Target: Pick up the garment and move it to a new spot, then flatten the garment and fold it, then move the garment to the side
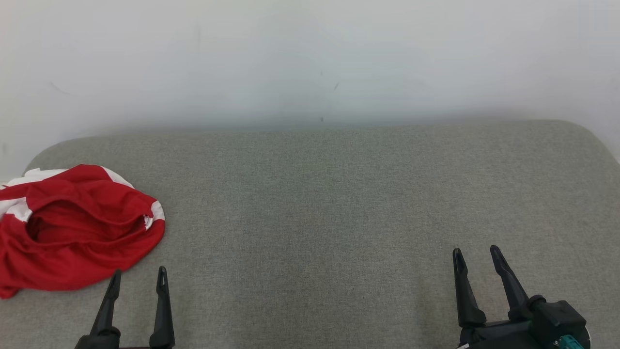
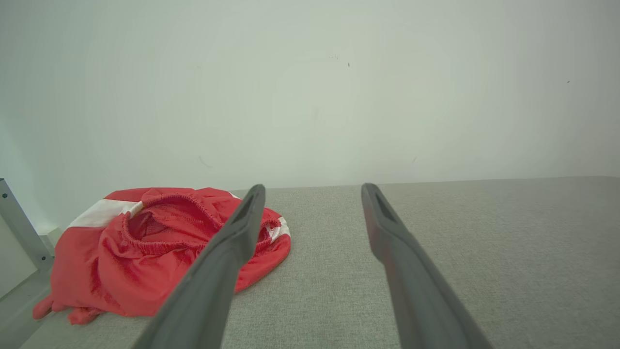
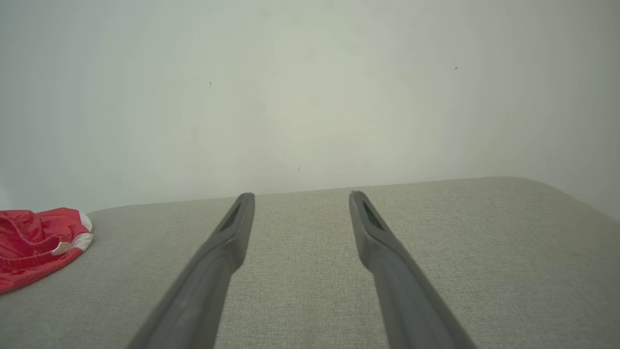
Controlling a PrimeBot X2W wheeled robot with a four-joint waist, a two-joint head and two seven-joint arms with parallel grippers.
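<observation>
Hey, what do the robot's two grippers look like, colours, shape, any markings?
The left gripper and right gripper match: each has two long, slim, matte black jaws tapering to pointed tips, with a narrow slot near each tip. Behind the right one sits a chunky black body with a teal fitting.

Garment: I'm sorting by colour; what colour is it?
The garment is red with white bands; head view shows it best.
</observation>
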